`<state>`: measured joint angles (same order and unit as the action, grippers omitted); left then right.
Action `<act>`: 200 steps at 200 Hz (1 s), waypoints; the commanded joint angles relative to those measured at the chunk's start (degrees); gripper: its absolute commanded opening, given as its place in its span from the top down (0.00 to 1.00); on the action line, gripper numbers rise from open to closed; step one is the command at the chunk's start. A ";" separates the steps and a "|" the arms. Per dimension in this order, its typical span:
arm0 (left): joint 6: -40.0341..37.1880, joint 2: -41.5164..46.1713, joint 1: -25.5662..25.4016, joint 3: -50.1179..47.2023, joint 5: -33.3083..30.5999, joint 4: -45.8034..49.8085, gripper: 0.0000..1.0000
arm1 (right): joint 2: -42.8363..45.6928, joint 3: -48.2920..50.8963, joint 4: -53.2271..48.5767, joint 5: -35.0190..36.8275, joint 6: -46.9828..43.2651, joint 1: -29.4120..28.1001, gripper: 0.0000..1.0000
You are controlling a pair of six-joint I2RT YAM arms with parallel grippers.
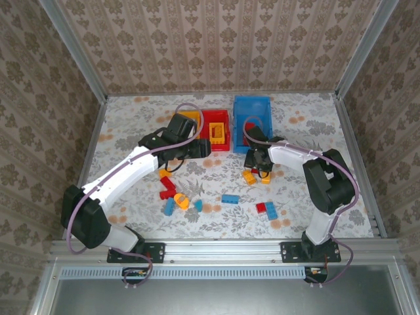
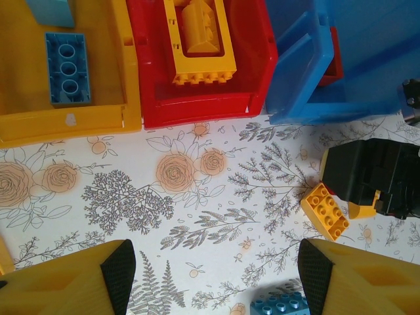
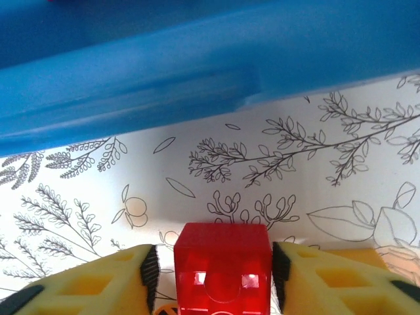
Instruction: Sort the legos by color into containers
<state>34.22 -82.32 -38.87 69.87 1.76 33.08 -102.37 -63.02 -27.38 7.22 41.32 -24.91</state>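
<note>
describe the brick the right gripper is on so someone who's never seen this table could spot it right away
Find the big blue bin at the back of the floral table. Just in front of its near wall sits the right gripper, fingers either side of a small red brick. The loose bricks beside it are orange; this one is red.

Lab-type robot test cell, not a home. Two arms (image 1: 125,177) (image 1: 315,174) bolted to an aluminium rail (image 1: 223,248) at 6 o'clock. Metal frame posts (image 1: 75,49) (image 1: 367,49) run up at 10 and 2 o'clock. Damask wallpaper panels (image 1: 220,42) box in three sides, like a staged backdrop. Table (image 1: 131,118) covered in a floral printed sheet. Cables (image 1: 85,203) loop along the arms. Toy bricks (image 1: 230,199) and bins (image 1: 252,115) as props.
</note>
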 commanded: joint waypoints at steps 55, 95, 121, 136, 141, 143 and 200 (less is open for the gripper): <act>-0.91 3.74 0.30 -1.16 -0.93 0.08 0.31 | 10.24 -5.42 -8.55 5.22 -1.68 -1.90 0.77; -0.86 5.27 0.40 -2.94 -0.44 -1.69 0.31 | 4.27 -15.80 -9.85 7.42 -8.16 0.20 0.78; -0.86 6.10 0.41 -3.22 -0.47 -1.26 0.31 | -5.49 -25.80 -9.30 5.92 -11.45 3.19 0.79; -0.41 6.72 0.47 -3.59 -1.30 0.63 0.31 | -10.77 -30.92 -9.53 4.61 -13.09 4.61 0.79; -0.07 7.07 0.55 -4.03 -1.58 1.40 0.31 | -12.43 -32.68 -9.75 4.28 -13.47 4.99 0.78; 0.07 7.19 0.59 -4.17 -1.65 1.73 0.31 | -13.02 -33.24 -9.90 4.13 -13.48 5.20 0.78; 3.31 12.23 3.90 -12.05 -2.73 7.20 0.30 | -18.64 -40.32 -11.13 0.96 -14.86 6.30 0.60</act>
<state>35.81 -72.23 -36.56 60.58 0.10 36.25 -121.62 -100.09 -36.62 10.15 28.38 -18.04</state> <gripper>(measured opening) 0.692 0.355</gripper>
